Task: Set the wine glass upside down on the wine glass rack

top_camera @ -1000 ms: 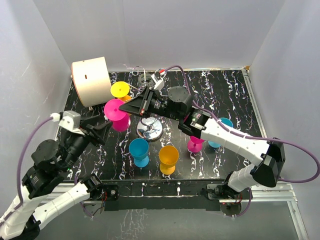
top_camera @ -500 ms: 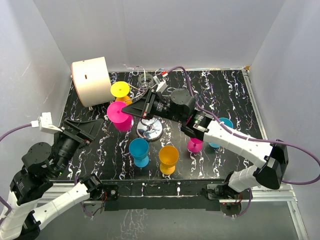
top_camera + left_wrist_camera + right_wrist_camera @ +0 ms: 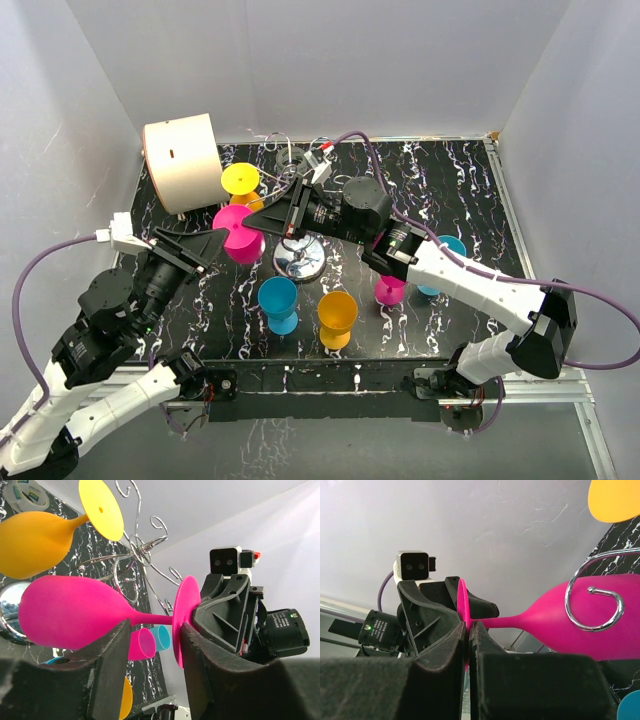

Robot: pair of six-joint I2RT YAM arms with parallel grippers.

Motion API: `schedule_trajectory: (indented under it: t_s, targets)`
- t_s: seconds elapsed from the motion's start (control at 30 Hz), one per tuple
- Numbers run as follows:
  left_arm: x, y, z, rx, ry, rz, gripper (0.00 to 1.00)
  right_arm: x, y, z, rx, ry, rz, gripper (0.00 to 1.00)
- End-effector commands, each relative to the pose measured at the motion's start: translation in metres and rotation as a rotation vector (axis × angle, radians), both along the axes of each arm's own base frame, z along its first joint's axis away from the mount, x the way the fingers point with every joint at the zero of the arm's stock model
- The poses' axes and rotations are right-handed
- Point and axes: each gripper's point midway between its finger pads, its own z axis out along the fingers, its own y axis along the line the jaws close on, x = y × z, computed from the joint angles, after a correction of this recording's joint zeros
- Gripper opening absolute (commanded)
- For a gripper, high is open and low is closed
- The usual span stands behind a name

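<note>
1. Half a second ago the left gripper [image 3: 215,240] was drawn back toward the counter's [image 3: 450,200] left edge. It has now swung in again, and its tips are just beside the wine glass [image 3: 237,232], much as they were a second ago.
2. The glass and the right arm have barely shifted over that second.
3. The left gripper's jaws stand partly apart, one finger on each side of the glass's foot. The bowl lies past one finger and the foot is between the two. They are not closed on the foot.
4. The right gripper [image 3: 468,627] is pinched tight on the rim of the glass's pink foot, and it alone holds the glass.
5. The glass is upside down in the air, just left of the rack [image 3: 298,258] and above the counter. It is nearer than the yellow glass [image 3: 241,180] that hangs on the rack. In the right wrist view a curled rack arm crosses in front of the bowl; I cannot tell whether they touch.
6. The left arm rises from its base at the near left, with its elbow out to the left and its forearm reaching forward and right toward the glass.
7. The right arm stretches from the near right across the counter to the left, with its wrist over the rack's base.
</note>
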Motion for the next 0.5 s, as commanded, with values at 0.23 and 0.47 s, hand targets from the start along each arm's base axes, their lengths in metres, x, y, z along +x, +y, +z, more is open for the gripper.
schedule_trajectory:
  t_s: [0.23,0.47]
  targets:
    - [0.0,-0.001,0.031,-0.115,-0.135,-0.006,0.28,-0.014,-0.007,0.022,0.074,-0.043,0.052,0.0]
    - [0.002,-0.003,0.027,-0.102,-0.128,-0.007,0.07,-0.016,-0.006,0.017,0.05,-0.026,0.065,0.0]
